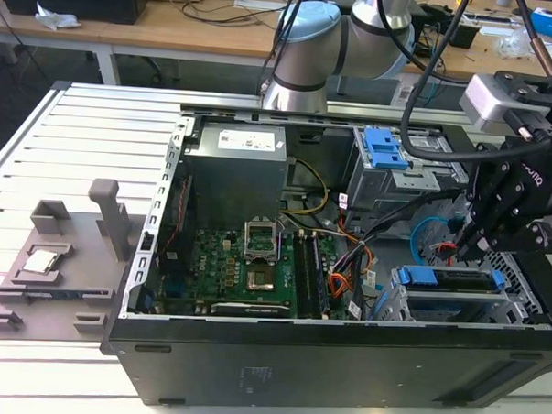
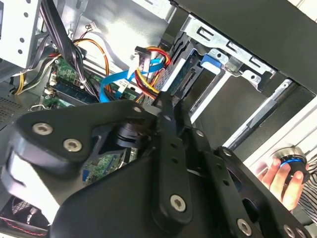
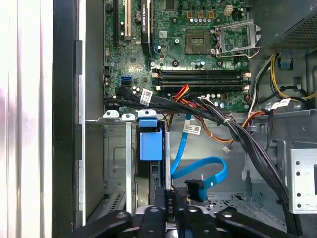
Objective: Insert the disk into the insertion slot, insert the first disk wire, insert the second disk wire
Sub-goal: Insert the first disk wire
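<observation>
Gripper (image 3: 171,199): nearest the lens in both wrist views. The jaws are partly open and closing, and nothing is seen held between them.
Disk (image 3: 150,145): lodged in the bay directly ahead of the gripper, with the blue caddy tab facing outward. It is judged to be seated.
Insertion slot (image 3: 116,158): silver sheet-metal cage enclosing the disk, at the exterior view's right of the case.
Second disk wire (image 3: 205,168): light-blue flat cable looped just beside the caddy. Its dark plug (image 3: 195,190) lies loose near the gripper and is not mated.
First disk wire (image 2: 151,72): taken to be the orange-red-black bundle (its plug is seen hanging free in the second wrist view).
Step in hand: judged to be the wiring, since both plugs are unconnected.
Method: a plug should be gripped by its body, not by the cable. It should be held square to the drive's connector and pressed straight home, with the loop's slack kept out of the jaws.
Motherboard (image 3: 198,54): farthest away, beyond the cables. Contact with it should be avoided.
</observation>
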### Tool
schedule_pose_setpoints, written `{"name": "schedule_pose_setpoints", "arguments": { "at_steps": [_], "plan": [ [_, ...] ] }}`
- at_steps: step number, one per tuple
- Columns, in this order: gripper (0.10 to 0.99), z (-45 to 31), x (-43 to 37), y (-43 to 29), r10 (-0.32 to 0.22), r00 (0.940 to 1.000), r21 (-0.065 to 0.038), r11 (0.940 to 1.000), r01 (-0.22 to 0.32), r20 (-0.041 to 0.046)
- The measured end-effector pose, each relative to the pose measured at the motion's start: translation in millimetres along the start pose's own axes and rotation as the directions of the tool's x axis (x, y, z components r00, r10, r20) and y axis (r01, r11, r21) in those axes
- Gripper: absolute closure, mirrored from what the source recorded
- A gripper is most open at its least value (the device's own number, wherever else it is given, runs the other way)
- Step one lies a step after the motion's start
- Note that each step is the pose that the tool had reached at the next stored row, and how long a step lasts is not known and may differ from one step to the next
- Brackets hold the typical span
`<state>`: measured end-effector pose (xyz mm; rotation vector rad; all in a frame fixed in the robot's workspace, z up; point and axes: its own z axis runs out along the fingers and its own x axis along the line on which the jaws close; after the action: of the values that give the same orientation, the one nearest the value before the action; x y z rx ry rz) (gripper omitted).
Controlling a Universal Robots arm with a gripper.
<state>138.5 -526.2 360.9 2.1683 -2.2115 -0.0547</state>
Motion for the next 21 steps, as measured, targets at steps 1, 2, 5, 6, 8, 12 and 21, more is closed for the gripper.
{"name": "schedule_pose_setpoints", "arguments": {
  "at_steps": [1,2,5,6,8,12,21],
  "plan": [
    [0.922,0.0,0.0,0.0,0.000,1.0000,0.000,1.0000,0.000,0.0000],
    [0.922,0.0,0.0,0.0,0.000,1.0000,0.000,1.0000,0.000,0.0000],
    [0.922,0.0,0.0,0.0,0.000,1.0000,0.000,1.0000,0.000,0.0000],
    [0.922,0.2,0.8,0.0,0.000,1.0000,0.000,1.0000,0.000,0.0001],
    [0.922,3.2,6.2,-0.9,0.000,1.0000,0.000,1.0000,0.000,-0.0002],
    [0.922,9.8,6.5,-6.7,0.000,1.0000,-0.001,1.0000,0.000,-0.0006],
    [0.922,17.4,7.0,-11.2,0.000,1.0000,-0.001,1.0000,0.000,-0.0006]
  ]
}}
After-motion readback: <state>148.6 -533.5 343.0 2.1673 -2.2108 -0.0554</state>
